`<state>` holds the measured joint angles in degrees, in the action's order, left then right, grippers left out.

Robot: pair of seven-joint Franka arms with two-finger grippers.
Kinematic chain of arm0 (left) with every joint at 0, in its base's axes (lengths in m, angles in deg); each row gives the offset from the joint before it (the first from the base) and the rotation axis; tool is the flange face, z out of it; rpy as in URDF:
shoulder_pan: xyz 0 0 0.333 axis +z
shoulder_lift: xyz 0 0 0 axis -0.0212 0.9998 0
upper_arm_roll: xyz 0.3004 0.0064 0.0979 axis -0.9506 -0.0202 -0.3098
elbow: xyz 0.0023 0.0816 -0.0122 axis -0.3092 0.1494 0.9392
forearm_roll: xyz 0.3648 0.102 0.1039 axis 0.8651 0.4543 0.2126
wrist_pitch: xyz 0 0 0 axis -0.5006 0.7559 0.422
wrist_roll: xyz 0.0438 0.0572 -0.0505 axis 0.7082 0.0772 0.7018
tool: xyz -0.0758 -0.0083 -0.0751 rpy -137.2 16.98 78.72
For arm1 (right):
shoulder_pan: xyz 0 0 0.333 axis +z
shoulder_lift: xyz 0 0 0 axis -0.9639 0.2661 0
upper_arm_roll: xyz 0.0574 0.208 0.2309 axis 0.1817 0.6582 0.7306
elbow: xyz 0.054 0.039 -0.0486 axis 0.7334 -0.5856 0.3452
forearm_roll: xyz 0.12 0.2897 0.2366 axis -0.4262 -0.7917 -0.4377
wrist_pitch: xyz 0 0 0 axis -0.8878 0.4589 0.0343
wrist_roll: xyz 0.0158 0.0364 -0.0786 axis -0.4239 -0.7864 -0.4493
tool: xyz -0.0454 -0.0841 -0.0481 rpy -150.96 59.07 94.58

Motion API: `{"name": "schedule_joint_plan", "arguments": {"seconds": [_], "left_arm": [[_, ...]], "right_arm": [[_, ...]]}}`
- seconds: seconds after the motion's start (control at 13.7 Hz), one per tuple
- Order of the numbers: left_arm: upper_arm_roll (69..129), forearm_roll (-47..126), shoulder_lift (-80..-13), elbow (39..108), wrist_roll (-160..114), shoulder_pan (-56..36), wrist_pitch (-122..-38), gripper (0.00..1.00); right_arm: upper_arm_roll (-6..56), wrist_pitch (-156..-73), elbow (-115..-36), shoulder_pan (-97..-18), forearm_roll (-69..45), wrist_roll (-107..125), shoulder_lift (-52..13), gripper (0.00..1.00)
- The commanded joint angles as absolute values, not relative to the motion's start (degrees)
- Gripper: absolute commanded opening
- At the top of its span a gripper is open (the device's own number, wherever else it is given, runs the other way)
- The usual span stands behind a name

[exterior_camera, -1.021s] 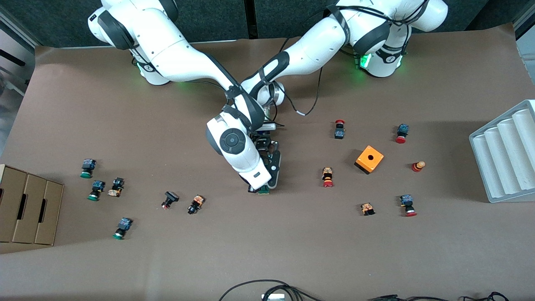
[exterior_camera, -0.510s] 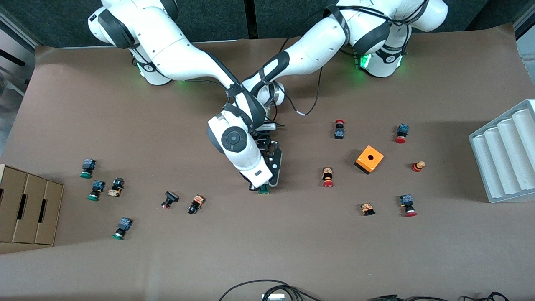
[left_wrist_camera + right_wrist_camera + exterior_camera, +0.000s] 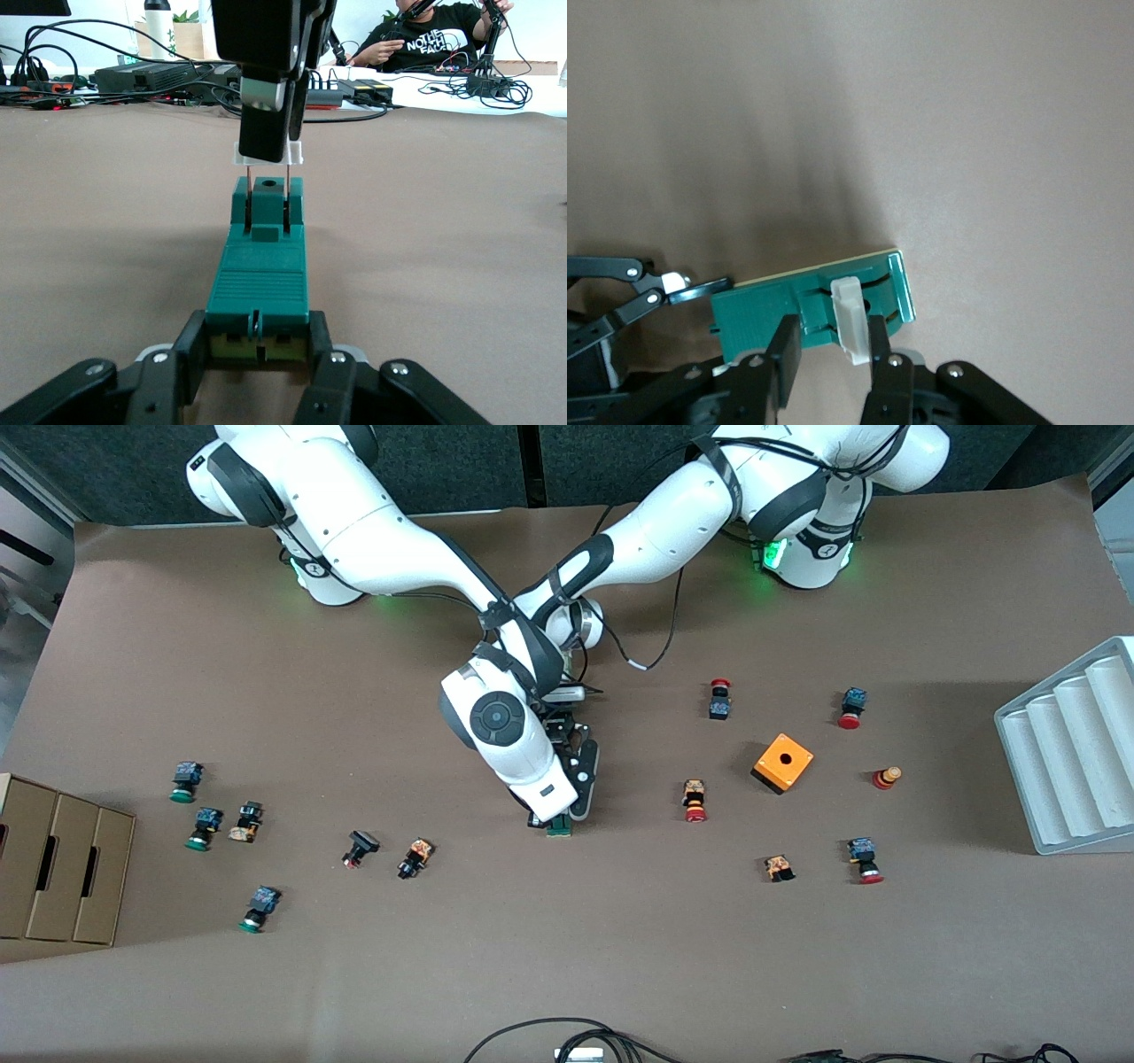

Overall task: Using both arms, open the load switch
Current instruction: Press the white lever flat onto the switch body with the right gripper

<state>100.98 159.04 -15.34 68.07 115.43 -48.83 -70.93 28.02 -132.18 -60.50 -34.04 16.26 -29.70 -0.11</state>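
Front view: I see a cardboard box (image 3: 58, 868) at the table's (image 3: 567, 957) right-arm edge, a grey tray (image 3: 1067, 757) at the left-arm edge; their contents I can't make out. Mid-table lies the green load switch (image 3: 258, 285), ribbed. The left gripper (image 3: 257, 372) clamps one end; the right gripper (image 3: 833, 354) is part open around its white piece (image 3: 849, 320).

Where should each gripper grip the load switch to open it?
As shown: left gripper clamps the flat sides of the load switch at one end, low along the table; right gripper comes from above to pinch the white piece standing up at the other end.
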Motion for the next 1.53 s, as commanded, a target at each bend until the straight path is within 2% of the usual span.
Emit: {"name": "schedule_joint_plan", "arguments": {"seconds": [0.0,1.46], "left_arm": [[100.36,161.06,-13.6,65.93,115.37,-49.56,-72.53,0.42],[100.36,161.06,-13.59,65.84,115.37,-49.56,-72.61,0.42]], "right_arm": [[27.73,-131.44,-63.25,-32.64,14.74,-29.05,-2.02,0.38],[27.64,-131.62,-67.21,-31.68,14.83,-28.79,-3.69,0.38]]}}
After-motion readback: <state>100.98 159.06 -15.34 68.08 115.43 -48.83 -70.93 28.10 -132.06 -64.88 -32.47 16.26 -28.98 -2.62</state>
